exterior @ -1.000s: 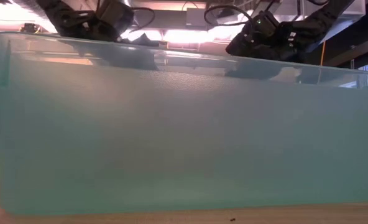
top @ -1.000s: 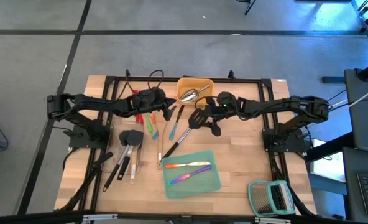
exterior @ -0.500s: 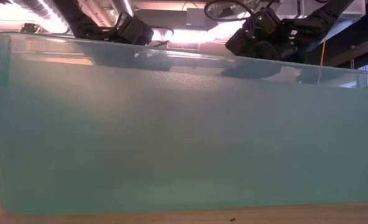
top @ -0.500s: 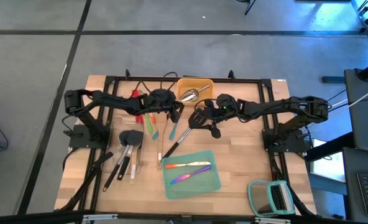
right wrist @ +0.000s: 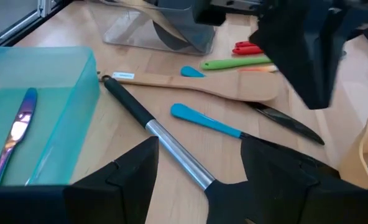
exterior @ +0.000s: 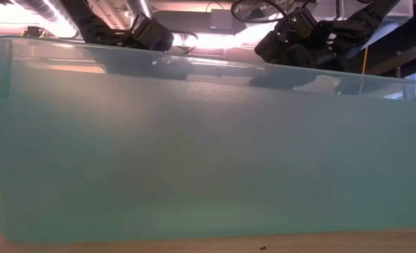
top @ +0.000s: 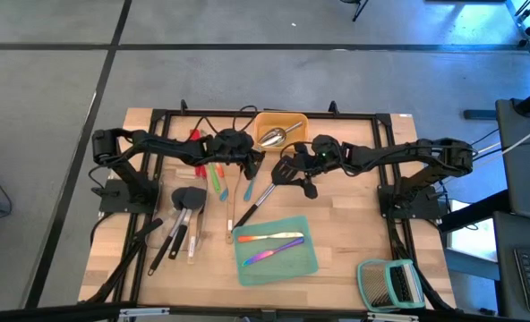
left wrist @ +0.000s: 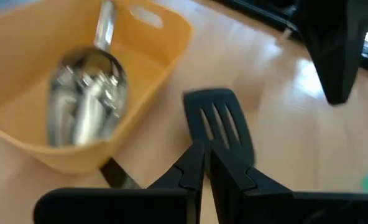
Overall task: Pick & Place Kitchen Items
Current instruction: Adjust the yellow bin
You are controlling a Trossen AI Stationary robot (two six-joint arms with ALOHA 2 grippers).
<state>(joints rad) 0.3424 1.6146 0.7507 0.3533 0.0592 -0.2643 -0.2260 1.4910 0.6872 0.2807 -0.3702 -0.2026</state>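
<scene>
Your left gripper (left wrist: 204,163) is pressed together, nothing in it, hovering near the yellow tray (top: 280,121) w/ the steel scoop (left wrist: 84,93) inside. The right gripper (right wrist: 196,168) is spread wide over the slotted turner (top: 274,183), not touching. Iridescent cutlery (top: 272,248) sits in the teal tray (top: 305,261); wooden spoon (right wrist: 196,84) on the table betw. the arms.

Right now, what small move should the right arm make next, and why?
Probably lower the right gripper slightly and close its jaws on the slotted turner. The jaws stand open on either side of its black-and-steel handle, which lies flat on the table, not yet gripped. The left gripper, jaws shut with nothing visible between them, hovers near the yellow tray.
</scene>
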